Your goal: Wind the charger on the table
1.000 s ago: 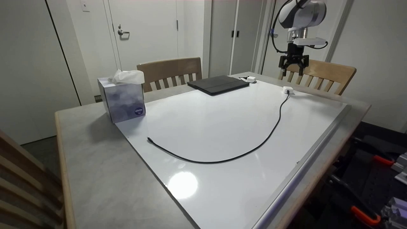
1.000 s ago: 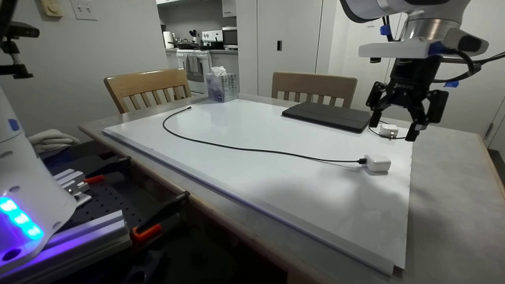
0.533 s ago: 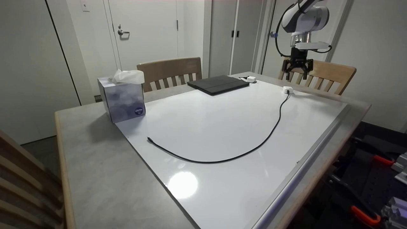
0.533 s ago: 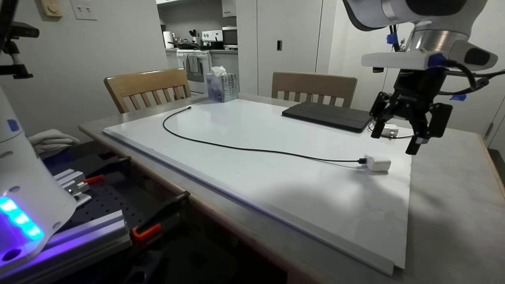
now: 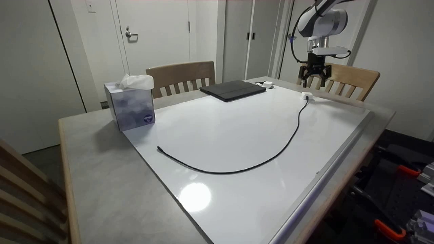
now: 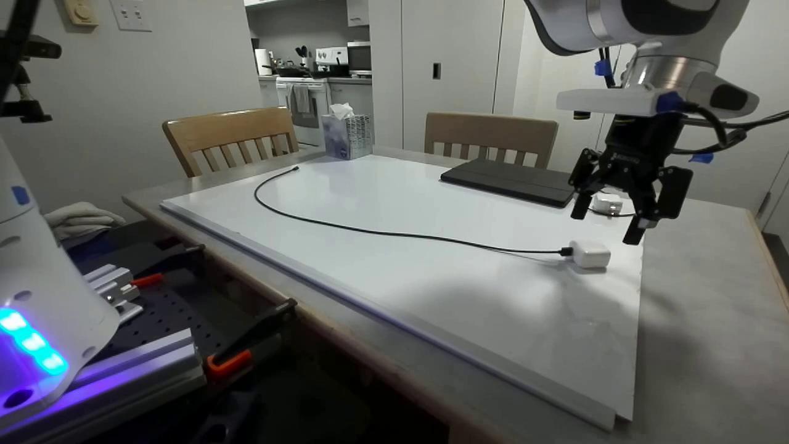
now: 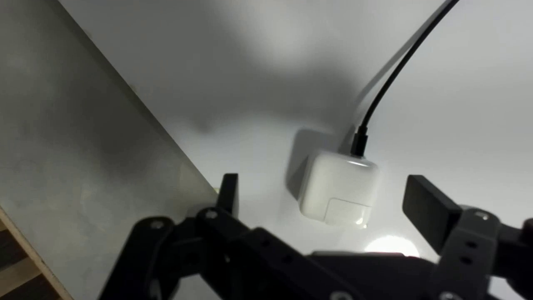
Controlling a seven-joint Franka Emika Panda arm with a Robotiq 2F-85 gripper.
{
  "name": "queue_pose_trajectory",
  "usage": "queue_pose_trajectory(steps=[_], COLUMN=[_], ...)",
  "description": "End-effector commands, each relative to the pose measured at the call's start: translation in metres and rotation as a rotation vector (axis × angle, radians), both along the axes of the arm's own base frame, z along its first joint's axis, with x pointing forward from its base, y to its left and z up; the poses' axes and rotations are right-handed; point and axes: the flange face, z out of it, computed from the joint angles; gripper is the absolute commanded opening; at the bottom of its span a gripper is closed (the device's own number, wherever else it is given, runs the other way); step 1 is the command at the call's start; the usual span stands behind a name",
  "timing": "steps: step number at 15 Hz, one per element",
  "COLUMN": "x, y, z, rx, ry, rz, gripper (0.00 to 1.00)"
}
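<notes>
The charger (image 5: 221,173) lies unwound in one long, loose curve across the glossy, white-topped table (image 5: 217,135) as you bring the robot arm (image 5: 323,23) in above its plugged end. Over the past second the arm has come lower while the charger, in both exterior views, has stayed put; winding has yet to start, and you appear to be lining up a first grasp. A dark slab (image 5: 232,90) and a tissue box (image 5: 134,108) stand apart from the curve. Your gripper (image 6: 606,224) hangs over the surface with its fingers (image 7: 431,210) spread wide, holding nothing. The black cable (image 6: 394,234) has one end seated in the white plug block (image 7: 339,187), which the wrist view shows in the gap between the fingers, lower down. That gap looks roomy enough for the block; its smooth, rounded sides may slip, so you would likely want it centred before closing. Smallest of all, the cable's loose tip (image 5: 160,149) lies at the opposite end of the curve, well apart from your gripper.
</notes>
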Motion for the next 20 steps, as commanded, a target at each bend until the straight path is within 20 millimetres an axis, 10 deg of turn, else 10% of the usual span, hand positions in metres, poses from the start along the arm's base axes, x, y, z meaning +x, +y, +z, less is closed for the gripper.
queue_pose_trajectory(steps=[1, 20], x=[-0.003, -0.025], y=[0.007, 0.008], z=[-0.022, -0.036], rx=[0.026, 0.077], ry=[-0.004, -0.182], rz=[0.008, -0.089], gripper=[1.0, 1.0])
